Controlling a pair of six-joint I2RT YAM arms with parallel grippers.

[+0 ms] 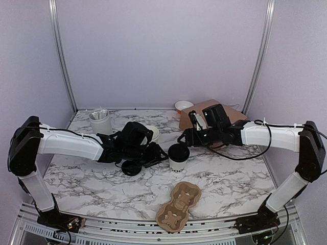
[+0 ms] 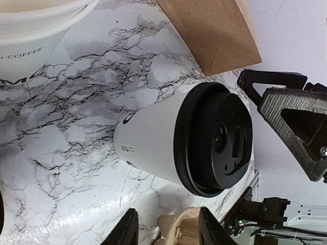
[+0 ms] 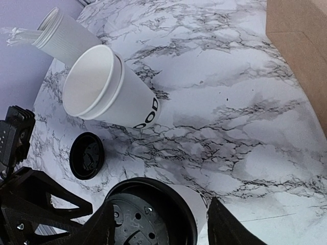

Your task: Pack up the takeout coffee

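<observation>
Standing upright near the middle of the marble table [image 1: 230, 173], the takeout coffee [image 1: 178, 159] wears its black lid, with dark lettering on its white side. At its 9 o'clock the left gripper [image 2: 166, 232] points at it with fingers partly open, the cup ahead of the tips and not between them. From 12 o'clock the right gripper [image 3: 161, 229] hangs over it, fingers parted on either side of the lid; whether they touch the rim I cannot tell. A loose black lid [image 1: 131, 167] lies flat further out at 9 o'clock, below the left gripper. An open paper cup [image 3: 107, 92] stands at 10 o'clock, a canister of sticks [image 1: 100, 122] beyond it. A cardboard cup carrier [image 1: 179, 206] lies at 6 o'clock, and a brown paper bag [image 1: 209, 112] at 1 o'clock.
</observation>
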